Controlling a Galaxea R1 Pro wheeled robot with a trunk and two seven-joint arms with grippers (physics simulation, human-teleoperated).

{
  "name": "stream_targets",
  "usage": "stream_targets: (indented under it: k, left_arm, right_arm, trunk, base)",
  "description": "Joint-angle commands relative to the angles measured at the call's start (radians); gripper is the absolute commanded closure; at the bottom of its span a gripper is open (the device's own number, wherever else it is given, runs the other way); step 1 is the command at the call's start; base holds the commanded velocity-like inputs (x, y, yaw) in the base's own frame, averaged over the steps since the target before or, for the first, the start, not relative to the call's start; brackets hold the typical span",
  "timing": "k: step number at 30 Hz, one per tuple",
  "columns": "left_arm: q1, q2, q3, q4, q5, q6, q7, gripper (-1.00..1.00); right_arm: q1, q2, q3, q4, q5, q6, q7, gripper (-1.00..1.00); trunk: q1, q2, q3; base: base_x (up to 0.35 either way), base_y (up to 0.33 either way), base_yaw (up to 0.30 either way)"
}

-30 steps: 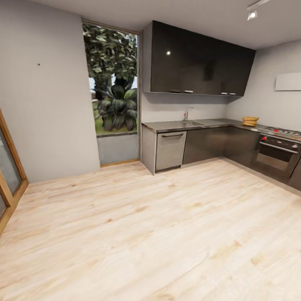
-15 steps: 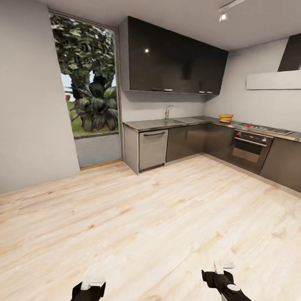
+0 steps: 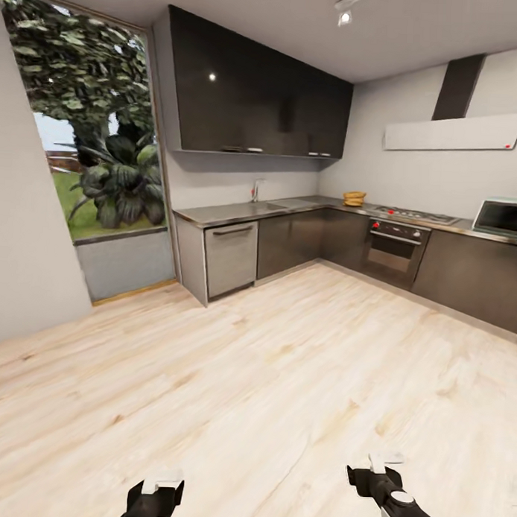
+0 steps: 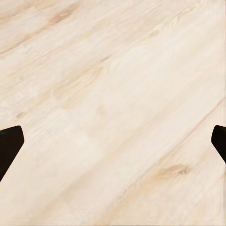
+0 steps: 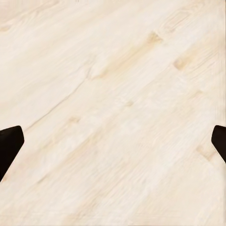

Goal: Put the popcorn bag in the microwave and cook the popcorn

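— Where the head view looks across the kitchen, what does the room hold?

— Pale wood floor (image 3: 269,378) fills the foreground; an L-shaped grey countertop (image 3: 238,211) runs along the far walls over dark cabinet fronts, with dark upper cabinets (image 3: 249,94) above; a tall window (image 3: 91,148) of green foliage stands at the left; a tap (image 3: 256,190) rises over the sink.

— And the task's things?

— The popcorn bag (image 3: 354,198) sits on the countertop near the corner, just beside the gas hob (image 3: 413,215); an oven (image 3: 393,248) sits below the hob, a range hood (image 3: 453,131) above; the microwave (image 3: 503,217) stands on the worktop at the far right, well apart from the bag.

— The arms?

— The left gripper (image 3: 161,486) and the right gripper (image 3: 382,465) hang low over the floor, far from the counter.

— Left wrist view?

— Bare wood planks; the left gripper's dark fingertips (image 4: 9,143) sit at opposite edges, spread wide, holding nothing.

— Right wrist view?

— Planks again; the right gripper's fingertips (image 5: 9,141) are likewise spread wide and empty.
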Motion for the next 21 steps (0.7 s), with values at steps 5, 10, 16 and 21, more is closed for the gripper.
stream_targets:
  k: [5, 10, 16, 21]
  left_arm:
    - [0.0, -0.013, -0.001, 0.001, 0.001, -0.004, 0.001, -1.0]
    - [0.0, -0.024, 0.001, 0.001, 0.001, -0.003, 0.001, -1.0]
    - [0.0, -0.025, 0.001, 0.001, 0.001, -0.003, 0.001, -1.0]
    - [0.0, -0.025, 0.002, 0.001, 0.001, -0.003, 0.001, -1.0]
  right_arm:
    - [-0.001, 0.001, 0.002, 0.001, -0.001, -0.004, -0.002, -1.0]
    - [-0.001, 0.0, 0.002, 0.001, -0.001, -0.004, -0.002, -1.0]
    - [-0.001, 0.001, 0.002, 0.001, -0.002, -0.029, -0.002, -1.0]
    - [-0.001, 0.002, 0.002, 0.001, -0.004, -0.034, -0.002, -1.0]
  trunk:
    - [0.001, 0.0, -0.004]
    - [0.001, 0.0, -0.008]
    - [0.001, 0.0, -0.012]
    - [0.001, 0.0, -0.015]
  base:
    - [0.342, -0.067, -0.262]
    - [0.337, -0.122, -0.263]
    - [0.335, -0.129, -0.263]
    - [0.335, -0.129, -0.263]
